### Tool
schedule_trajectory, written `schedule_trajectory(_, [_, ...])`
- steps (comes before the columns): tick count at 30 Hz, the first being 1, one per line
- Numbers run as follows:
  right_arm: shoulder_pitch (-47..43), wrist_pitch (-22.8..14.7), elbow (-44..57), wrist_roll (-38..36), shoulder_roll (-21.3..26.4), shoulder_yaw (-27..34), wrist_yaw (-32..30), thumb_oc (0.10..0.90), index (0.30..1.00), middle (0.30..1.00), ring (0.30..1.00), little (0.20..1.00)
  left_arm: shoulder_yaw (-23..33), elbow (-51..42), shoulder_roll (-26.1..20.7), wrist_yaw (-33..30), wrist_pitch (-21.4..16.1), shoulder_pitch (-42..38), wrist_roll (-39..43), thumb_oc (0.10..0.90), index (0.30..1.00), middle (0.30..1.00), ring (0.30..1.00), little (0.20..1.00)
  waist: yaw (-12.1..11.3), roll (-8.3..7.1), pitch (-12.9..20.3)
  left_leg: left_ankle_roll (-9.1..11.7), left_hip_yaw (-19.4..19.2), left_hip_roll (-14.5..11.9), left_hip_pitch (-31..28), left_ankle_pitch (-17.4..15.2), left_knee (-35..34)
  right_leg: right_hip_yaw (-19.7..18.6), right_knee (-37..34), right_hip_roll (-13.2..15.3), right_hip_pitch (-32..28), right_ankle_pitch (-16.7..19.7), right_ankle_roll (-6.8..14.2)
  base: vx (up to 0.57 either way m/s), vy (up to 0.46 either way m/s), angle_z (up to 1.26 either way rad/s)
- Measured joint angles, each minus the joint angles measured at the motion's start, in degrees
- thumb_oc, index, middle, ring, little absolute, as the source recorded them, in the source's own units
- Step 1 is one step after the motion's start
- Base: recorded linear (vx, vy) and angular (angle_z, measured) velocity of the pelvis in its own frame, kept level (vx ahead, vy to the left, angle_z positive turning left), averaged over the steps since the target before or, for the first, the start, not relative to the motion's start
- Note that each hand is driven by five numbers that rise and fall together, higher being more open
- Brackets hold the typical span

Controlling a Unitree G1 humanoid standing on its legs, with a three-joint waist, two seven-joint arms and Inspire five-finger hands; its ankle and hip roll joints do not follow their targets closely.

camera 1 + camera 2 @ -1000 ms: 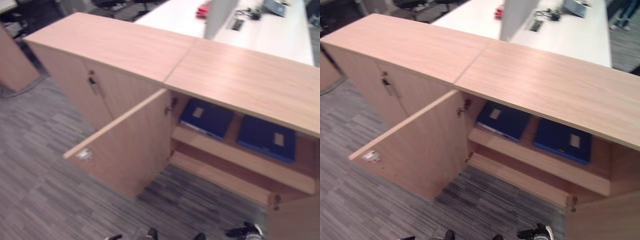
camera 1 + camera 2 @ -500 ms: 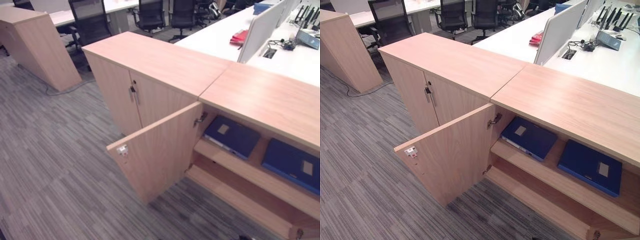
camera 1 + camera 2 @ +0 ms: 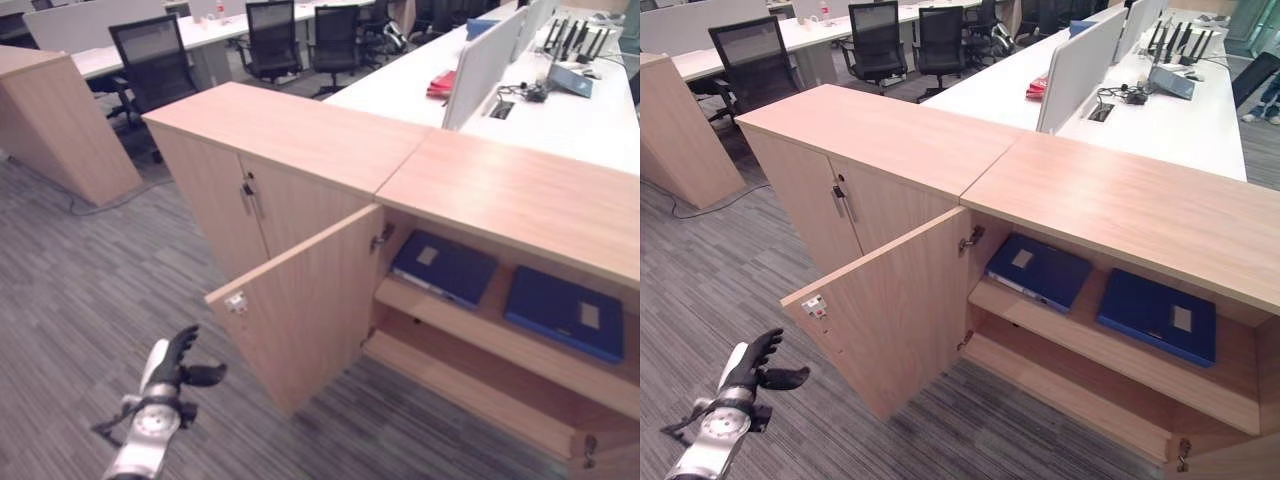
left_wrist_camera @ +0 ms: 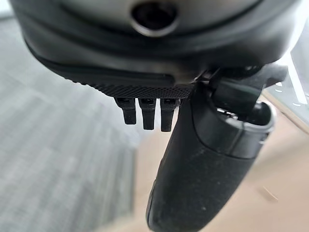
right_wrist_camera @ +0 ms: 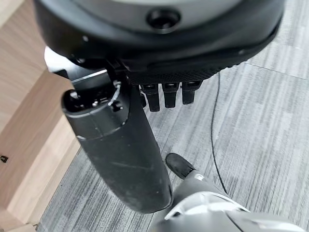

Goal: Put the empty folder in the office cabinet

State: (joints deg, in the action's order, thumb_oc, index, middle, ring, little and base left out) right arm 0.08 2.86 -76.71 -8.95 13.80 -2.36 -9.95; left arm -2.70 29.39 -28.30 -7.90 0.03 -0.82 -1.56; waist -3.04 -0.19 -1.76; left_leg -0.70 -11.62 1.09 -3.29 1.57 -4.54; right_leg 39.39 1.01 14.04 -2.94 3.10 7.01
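Folders, two flat blue ones, lie on the open cabinet's shelf, well ahead of my empty left robot hand with fingers relaxed apart; they look light, stiff and slick, best pinched at an edge.

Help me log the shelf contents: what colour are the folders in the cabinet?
Both folders are dark blue with a pale label, clearest in the right eye view.

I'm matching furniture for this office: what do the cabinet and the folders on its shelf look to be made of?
The cabinet looks like light wood-grain laminate board with a matte finish: an even printed-looking grain and flat edges. Its open door matches. The two blue folders seem to be smooth plastic-covered board, each with a pale label; that stays a guess.
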Motion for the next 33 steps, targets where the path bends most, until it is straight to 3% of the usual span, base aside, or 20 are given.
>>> schedule_trajectory(2, [0.0, -0.01, 0.02, 0.01, -0.08, -0.12, 0.13, 0.8, 0.9, 0.9, 0.9, 0.9, -0.32, 0.24, 1.42, -0.64, 0.37, -0.95, 0.76, 0.8, 0.9, 0.9, 0.9, 0.9, 0.12, -0.35, -0.01, -0.3, -0.63, -0.14, -0.02, 0.19, 0.01, -0.67, -0.1, -0.23, 0.33, 0.07, -0.12, 0.01, -0.025, -0.14])
schedule_trajectory(15, [0.31, 0.04, -0.11, 2.1, 0.13, -0.3, 1.27, 0.8, 0.9, 0.9, 0.9, 0.9, -1.84, 4.08, -0.07, -0.08, 3.73, -4.87, 0.04, 0.8, 0.9, 0.9, 0.9, 0.9, -0.02, -1.18, -0.1, -0.27, -2.57, -0.07, -0.98, 0.09, 0.0, -2.57, -1.65, -0.59, 0.0, 1.43, -0.14, 0.0, -0.016, -0.07])
schedule_trajectory(20, [1.23, 0.23, -0.67, 2.11, 0.13, -0.35, 1.34, 0.8, 0.9, 0.9, 0.9, 0.9, -2.68, 1.62, -0.38, 1.28, 3.84, -4.62, 3.69, 0.8, 0.9, 0.9, 0.9, 0.9, -0.61, -2.28, -0.55, -0.16, -2.67, 0.06, -0.85, 0.02, -0.01, -2.66, -1.44, -0.38, 0.15, 1.56, -0.07, 0.0, 0.0, 0.0])
schedule_trajectory(24, [0.4, 0.4, -0.65, 2.09, -0.38, -1.33, 1.28, 0.8, 0.9, 0.9, 0.9, 0.9, -5.11, -8.44, -0.1, 2.42, 4.92, -0.25, 10.92, 0.8, 0.9, 0.9, 0.9, 0.9, -2.12, -3.52, -1.46, -0.44, -2.31, 0.3, -0.63, 0.2, -0.03, -2.64, -0.9, 0.0, 0.39, 1.6, -0.01, -0.05, 0.014, 0.06])
schedule_trajectory(26, [0.09, 0.37, -0.71, 2.08, -0.38, -1.38, 1.21, 0.8, 0.9, 0.9, 0.9, 0.9, -7.07, -11.93, 0.13, 4.0, 4.87, 2.03, 14.42, 0.8, 0.9, 0.9, 0.9, 0.9, -2.82, -3.62, -1.52, -0.44, -2.17, 0.62, -0.65, 0.2, -0.02, -2.64, -0.67, 0.37, 0.38, 1.65, 0.07, -0.09, 0.026, 0.07])
schedule_trajectory(29, [-1.29, 0.31, -0.61, 1.99, -1.1, -2.03, 1.32, 0.8, 0.9, 0.9, 0.9, 0.9, -15.91, -18.83, 0.12, 7.71, 3.39, 6.18, 23.5, 0.8, 0.9, 0.9, 0.9, 0.9, -4.88, -3.71, -1.94, -1.01, -1.72, 1.61, -0.52, 0.48, -0.03, -2.58, -0.19, 1.51, 0.41, 2.08, 0.75, -0.12, 0.035, 0.1])
schedule_trajectory(33, [-4.65, -0.03, -0.98, 1.99, -1.72, -3.18, 2.23, 0.8, 0.9, 0.9, 0.9, 0.9, -27.86, -22.28, -2.04, 12.88, 3.31, 4.0, 25.93, 0.8, 0.9, 0.9, 0.9, 0.9, -4.41, -3.91, -2.97, -1.36, -0.94, 2.53, -0.24, 0.45, -0.05, -2.55, 0.32, 2.63, 0.59, 2.63, 1.66, -0.14, 0.044, 0.08])
